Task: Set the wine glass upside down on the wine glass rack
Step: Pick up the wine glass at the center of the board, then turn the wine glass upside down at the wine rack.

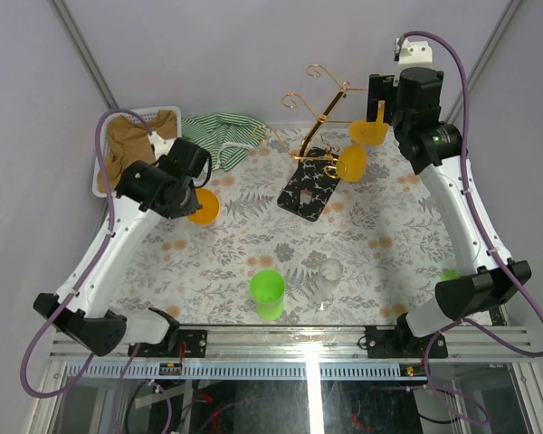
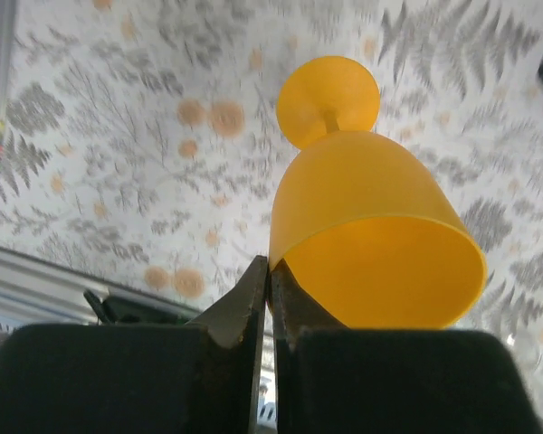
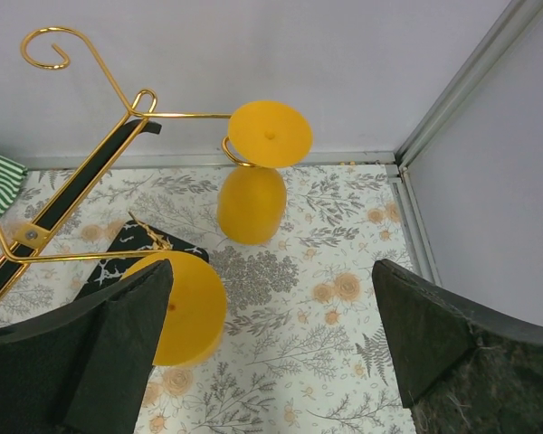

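My black two-finger left gripper, at the left, pinches the rim of an orange plastic wine glass; my right gripper, far right, gapes wide.

Pale lilac walls fill the top of my view, an aluminium post slanting down the upper left. The table takes the middle, printed with grey ferns and orange blossoms, with a glare streak at bottom centre.

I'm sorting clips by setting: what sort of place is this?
Probably a robotics lab test cell, not a home: plain pale lilac panel walls enclose the cloth-covered table, and two robot arms are bolted to an aluminium rail at its near edge.
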Robot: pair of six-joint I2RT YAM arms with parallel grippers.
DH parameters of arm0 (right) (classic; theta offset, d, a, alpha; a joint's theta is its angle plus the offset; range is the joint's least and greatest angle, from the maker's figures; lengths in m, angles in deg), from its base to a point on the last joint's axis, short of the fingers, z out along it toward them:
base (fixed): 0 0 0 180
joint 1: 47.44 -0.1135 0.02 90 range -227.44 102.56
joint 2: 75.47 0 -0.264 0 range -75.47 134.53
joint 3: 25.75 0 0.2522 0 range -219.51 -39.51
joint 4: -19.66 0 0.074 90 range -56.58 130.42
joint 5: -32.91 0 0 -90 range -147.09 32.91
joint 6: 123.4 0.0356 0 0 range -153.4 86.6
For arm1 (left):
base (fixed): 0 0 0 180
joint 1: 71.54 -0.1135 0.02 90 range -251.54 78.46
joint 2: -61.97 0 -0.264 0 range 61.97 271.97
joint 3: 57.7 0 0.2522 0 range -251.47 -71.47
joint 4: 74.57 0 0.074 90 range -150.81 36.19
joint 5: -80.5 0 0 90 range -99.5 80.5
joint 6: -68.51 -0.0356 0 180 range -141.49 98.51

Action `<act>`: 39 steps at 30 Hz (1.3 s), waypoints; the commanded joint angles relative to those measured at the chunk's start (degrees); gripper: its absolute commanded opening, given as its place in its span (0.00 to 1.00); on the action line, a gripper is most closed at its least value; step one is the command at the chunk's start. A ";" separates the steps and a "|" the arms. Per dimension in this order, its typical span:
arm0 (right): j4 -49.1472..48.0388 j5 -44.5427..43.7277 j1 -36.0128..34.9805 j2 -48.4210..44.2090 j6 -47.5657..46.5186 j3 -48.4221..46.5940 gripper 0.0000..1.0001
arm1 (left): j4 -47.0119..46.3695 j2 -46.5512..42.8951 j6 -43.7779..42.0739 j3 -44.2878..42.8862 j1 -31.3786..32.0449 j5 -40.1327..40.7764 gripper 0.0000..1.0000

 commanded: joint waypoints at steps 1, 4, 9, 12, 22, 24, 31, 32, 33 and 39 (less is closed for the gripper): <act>-2.32 1.78 0.54 -1.58 -0.27 -0.94 0.99 | -10.57 2.67 -1.46 -6.64 -0.95 11.41 0.00; -1.89 3.15 0.52 -0.86 -0.16 -2.58 0.99 | -19.83 6.44 -7.81 -13.30 -2.02 12.14 0.00; -4.20 8.86 0.56 -2.68 -0.70 -0.41 0.99 | -28.49 17.09 -20.93 -30.03 -2.63 16.11 0.00; -6.53 10.89 0.56 -4.79 -0.73 2.71 0.99 | -32.50 22.16 -26.29 -39.47 -2.90 16.30 0.00; -9.80 15.79 0.51 -7.47 4.49 5.31 0.99 | -73.06 13.38 -39.16 -19.93 -3.65 0.54 0.00; -15.12 20.02 0.55 -9.78 7.27 7.92 0.99 | -86.63 9.29 -37.29 -10.11 -3.71 -5.16 0.00; -28.64 29.80 0.54 -12.84 18.57 10.25 0.99 | -106.36 8.24 -29.00 0.79 -3.91 -20.95 0.00; -29.53 31.60 0.61 -12.25 20.76 9.82 0.99 | -108.80 8.52 -27.85 1.56 -3.91 -22.66 0.00; -30.87 33.25 0.63 -11.68 23.56 9.80 0.99 | -110.87 8.95 -26.77 1.95 -3.91 -24.05 0.00; -43.69 41.61 0.87 -7.94 37.26 11.84 0.99 | -116.92 10.90 -21.81 3.56 -3.89 -27.29 0.00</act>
